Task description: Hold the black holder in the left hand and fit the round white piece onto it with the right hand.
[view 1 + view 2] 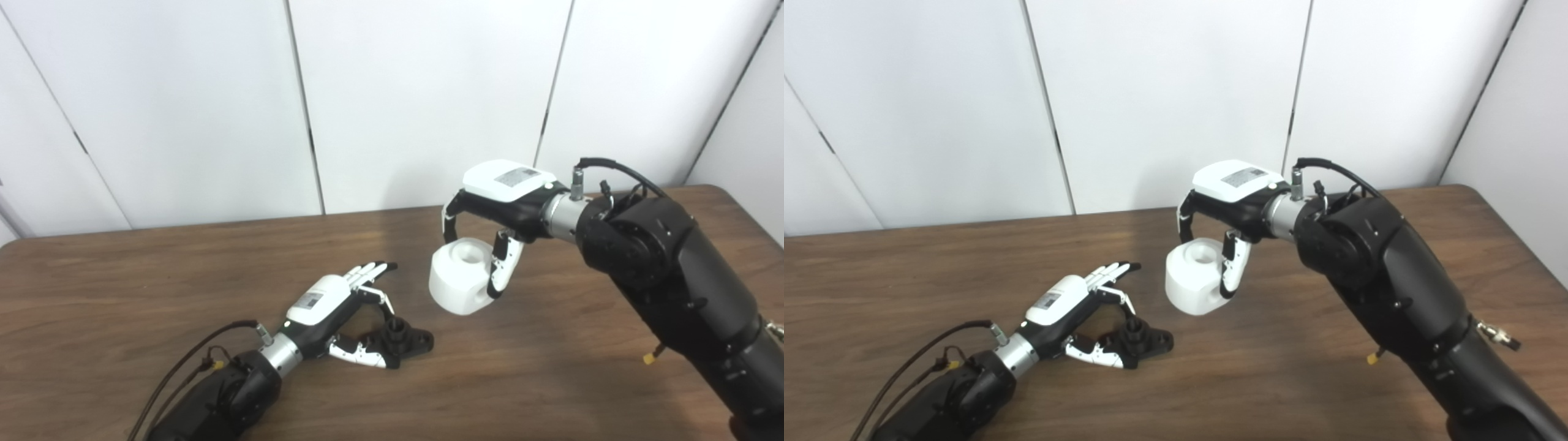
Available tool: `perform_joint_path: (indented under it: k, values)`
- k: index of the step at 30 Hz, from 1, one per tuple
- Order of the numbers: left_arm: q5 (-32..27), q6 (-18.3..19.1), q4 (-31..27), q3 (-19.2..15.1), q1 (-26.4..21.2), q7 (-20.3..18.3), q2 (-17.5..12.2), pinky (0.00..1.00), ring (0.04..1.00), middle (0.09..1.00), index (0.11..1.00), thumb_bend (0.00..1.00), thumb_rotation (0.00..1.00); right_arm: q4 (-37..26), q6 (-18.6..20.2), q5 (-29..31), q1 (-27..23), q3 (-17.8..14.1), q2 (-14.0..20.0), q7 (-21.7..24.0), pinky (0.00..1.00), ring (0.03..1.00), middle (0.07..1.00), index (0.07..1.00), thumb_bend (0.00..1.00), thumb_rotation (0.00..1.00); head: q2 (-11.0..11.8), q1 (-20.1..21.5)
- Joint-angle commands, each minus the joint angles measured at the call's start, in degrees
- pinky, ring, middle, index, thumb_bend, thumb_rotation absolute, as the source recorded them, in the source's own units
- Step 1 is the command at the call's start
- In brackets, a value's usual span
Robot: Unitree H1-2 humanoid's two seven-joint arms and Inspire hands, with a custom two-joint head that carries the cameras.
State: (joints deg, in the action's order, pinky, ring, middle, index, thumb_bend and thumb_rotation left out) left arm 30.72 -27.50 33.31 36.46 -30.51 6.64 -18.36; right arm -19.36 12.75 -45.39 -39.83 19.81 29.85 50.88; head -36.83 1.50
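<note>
White wall panels [429, 92] back a brown table [153, 294]; left hand [334, 309] fingers apart beside black holder [401, 340]; right hand [496, 208] clamped on round white piece [459, 278].

Layout on the table [184, 275]: the holder [401, 340] lies near centre, with the left hand [343, 312] beside it at 9 o'clock, thumb touching it. The round piece [460, 278] sits at 1 o'clock from the holder, apart from it, within the right hand [496, 226] reaching in from 3 o'clock.
</note>
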Motion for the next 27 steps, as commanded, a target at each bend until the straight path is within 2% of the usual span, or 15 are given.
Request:
perform_joint_path:
  k: [1, 13, 20, 27]
  values:
    - [4.3, 3.6, 2.5, 1.5, 3.0, -3.9, 0.8, 1.00, 1.000, 0.983, 0.483, 0.52, 0.07, -1.9, -1.8, 0.7, -2.6, -1.2, -0.4, -2.8, 0.81, 0.807, 0.749, 0.480, 0.52, 0.14, -0.1, -0.1]
    - [5.7, 4.2, 2.6, 0.5, 2.9, -4.7, 1.9, 1.00, 1.000, 0.989, 0.483, 0.52, 0.08, -0.7, -3.7, 1.5, -2.4, -0.5, -3.5, -4.5, 0.82, 0.805, 0.753, 0.478, 0.52, 0.14, -0.7, -2.0]
    - [5.5, 4.1, 2.7, 0.1, 2.8, -4.9, 2.3, 1.00, 1.000, 0.991, 0.484, 0.52, 0.08, -0.1, -2.7, 0.6, -2.2, 0.6, -5.2, -4.0, 0.86, 0.830, 0.762, 0.480, 0.52, 0.14, -0.9, -2.3]
    - [5.2, 4.5, 2.3, -0.2, 2.9, -5.5, 2.7, 1.00, 1.000, 0.994, 0.483, 0.52, 0.08, 1.0, -3.6, 1.2, -1.7, 1.0, -6.3, -4.9, 0.85, 0.840, 0.759, 0.479, 0.52, 0.14, -1.1, -2.9]
